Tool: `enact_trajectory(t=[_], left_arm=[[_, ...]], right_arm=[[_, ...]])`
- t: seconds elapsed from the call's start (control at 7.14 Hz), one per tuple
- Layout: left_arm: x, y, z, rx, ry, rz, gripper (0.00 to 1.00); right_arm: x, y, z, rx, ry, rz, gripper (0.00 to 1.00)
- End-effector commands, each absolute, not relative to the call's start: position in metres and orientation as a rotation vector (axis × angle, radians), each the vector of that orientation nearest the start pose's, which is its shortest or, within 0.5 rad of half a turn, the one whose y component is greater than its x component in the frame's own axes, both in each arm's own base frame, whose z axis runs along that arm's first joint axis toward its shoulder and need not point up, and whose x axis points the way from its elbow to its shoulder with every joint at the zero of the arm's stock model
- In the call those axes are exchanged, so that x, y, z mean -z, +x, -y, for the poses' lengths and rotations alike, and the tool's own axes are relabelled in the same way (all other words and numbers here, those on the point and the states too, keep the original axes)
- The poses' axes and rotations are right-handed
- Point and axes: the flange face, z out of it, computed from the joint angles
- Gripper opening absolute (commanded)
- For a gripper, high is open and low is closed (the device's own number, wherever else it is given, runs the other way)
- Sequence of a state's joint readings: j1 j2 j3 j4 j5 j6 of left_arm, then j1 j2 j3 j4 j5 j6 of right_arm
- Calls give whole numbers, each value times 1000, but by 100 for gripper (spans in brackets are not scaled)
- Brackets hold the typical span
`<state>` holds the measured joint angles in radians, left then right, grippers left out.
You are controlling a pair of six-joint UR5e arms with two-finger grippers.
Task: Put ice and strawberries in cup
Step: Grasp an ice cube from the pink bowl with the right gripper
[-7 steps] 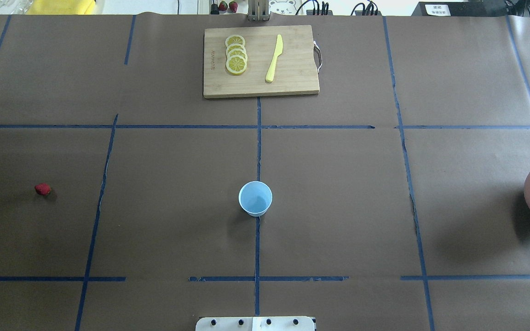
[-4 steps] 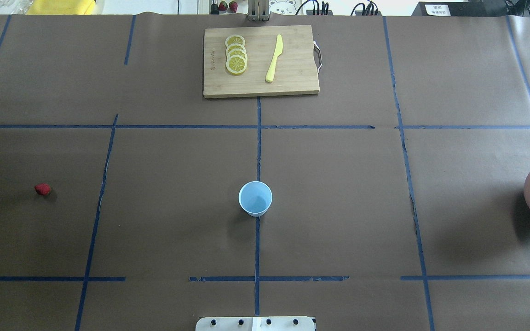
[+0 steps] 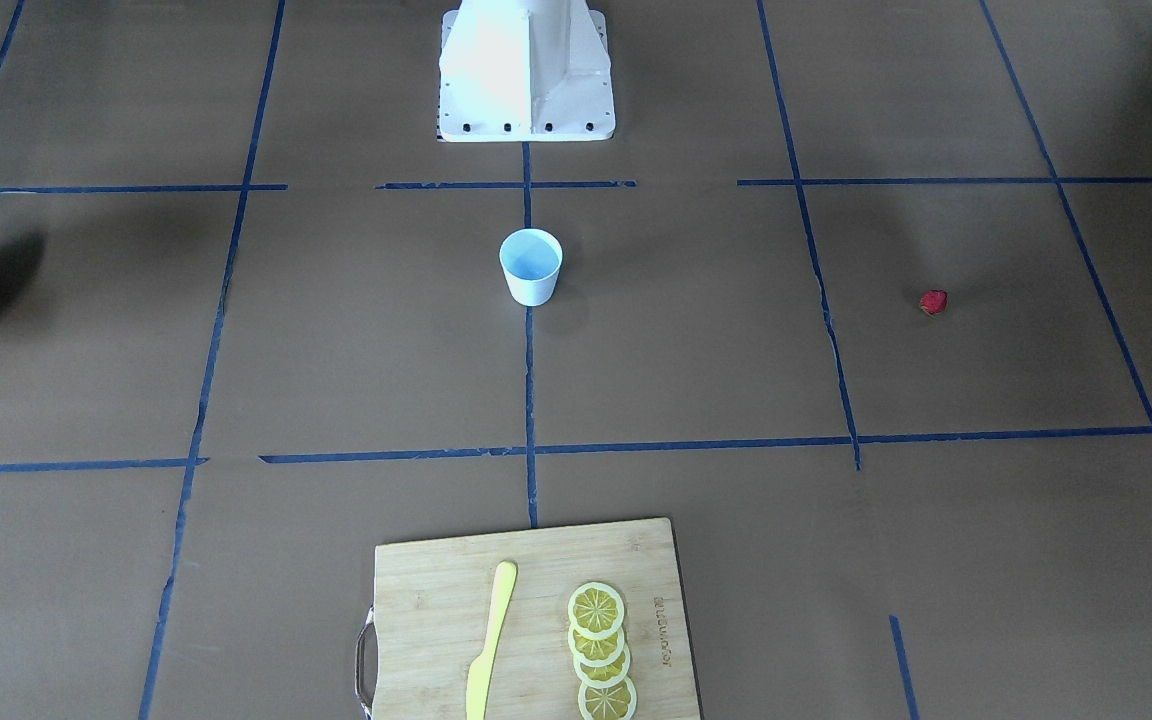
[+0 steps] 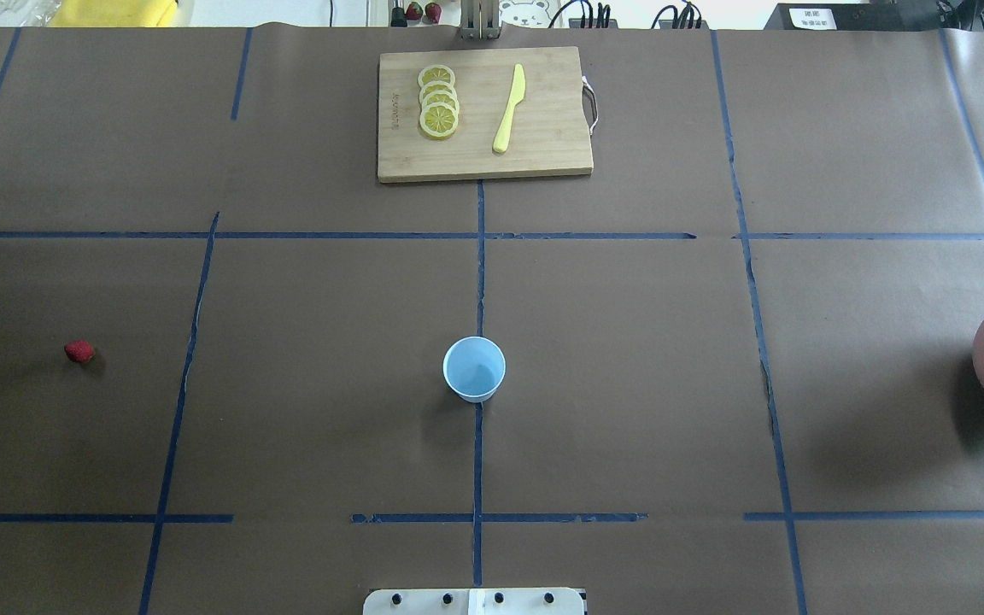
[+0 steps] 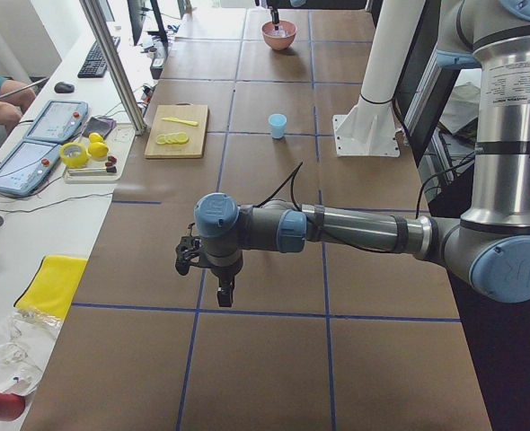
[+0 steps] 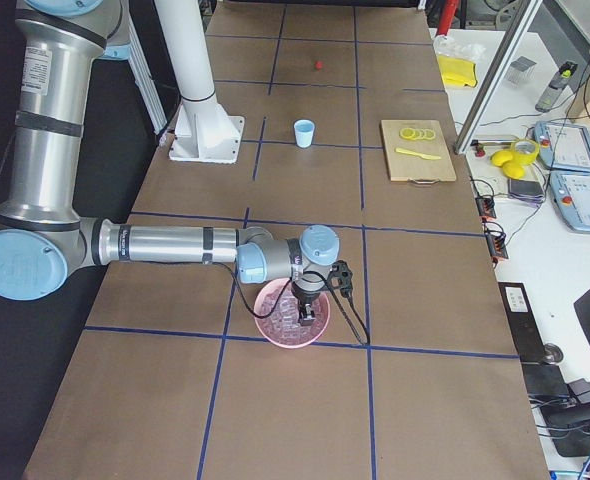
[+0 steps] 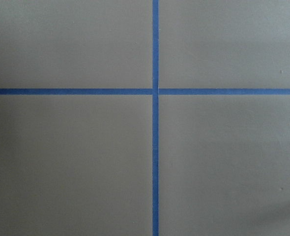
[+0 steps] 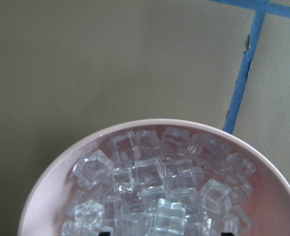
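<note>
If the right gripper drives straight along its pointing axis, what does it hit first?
The ice piled in the bowl, directly below the right gripper. Depth is unclear, but nothing shows between them.

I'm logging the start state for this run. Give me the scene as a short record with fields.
cup: upright, empty, mid-table on a blue tape line
strawberry: lies alone on the table at the robot's left, far from the cup
ice: cubes heaped in the pinkish bowl at the robot's right
right claw: hangs over the bowl; open or shut unclear
left claw: over bare table at the robot's left end; open or shut unclear
cutting board: far side, carries lemon slices and a yellow knife
</note>
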<state>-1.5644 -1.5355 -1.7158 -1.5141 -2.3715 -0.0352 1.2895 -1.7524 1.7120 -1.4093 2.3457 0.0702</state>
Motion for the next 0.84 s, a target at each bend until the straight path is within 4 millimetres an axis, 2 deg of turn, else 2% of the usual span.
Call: enact_trajectory(t=[0.0, 0.7], left_arm=[[-608, -59, 478, 6, 34, -801, 100], [-601, -59, 474, 4, 42, -802, 100]], right_arm=[[-659, -63, 431, 261, -26, 781, 80], [-669, -63, 426, 248, -53, 789, 77]])
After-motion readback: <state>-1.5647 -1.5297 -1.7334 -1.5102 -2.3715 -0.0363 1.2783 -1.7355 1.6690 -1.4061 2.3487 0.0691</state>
